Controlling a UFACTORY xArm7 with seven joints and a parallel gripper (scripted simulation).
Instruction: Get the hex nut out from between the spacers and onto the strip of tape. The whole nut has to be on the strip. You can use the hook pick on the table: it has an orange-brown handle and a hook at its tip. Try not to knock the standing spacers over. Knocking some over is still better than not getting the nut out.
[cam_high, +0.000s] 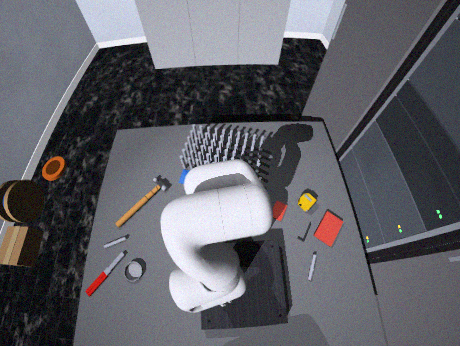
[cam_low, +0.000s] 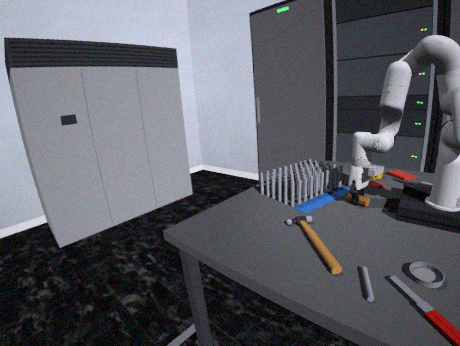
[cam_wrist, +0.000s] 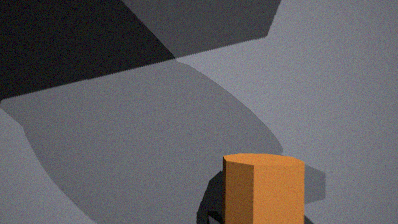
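Note:
My gripper (cam_low: 357, 188) is shut on the hook pick, whose orange-brown handle (cam_low: 359, 199) sticks out beside the fingers just above the table. In the wrist view the handle's end (cam_wrist: 263, 189) fills the lower middle over bare grey table; the fingers and the hook tip are out of sight. The blue strip of tape (cam_low: 322, 199) lies in front of the field of grey upright spacers (cam_low: 295, 182), just left of the gripper. From above, the arm covers most of the tape (cam_high: 184, 175) and the near spacers (cam_high: 227, 142). The hex nut is not visible in any view.
A hammer (cam_low: 315, 242) lies at mid table. A grey rod (cam_low: 365, 283), a tape ring (cam_low: 425, 273) and a red-handled tool (cam_low: 425, 310) lie near the front edge. A yellow tape measure (cam_high: 306, 200), red blocks (cam_high: 328, 227) and small tools lie right of the arm's base (cam_high: 250, 280).

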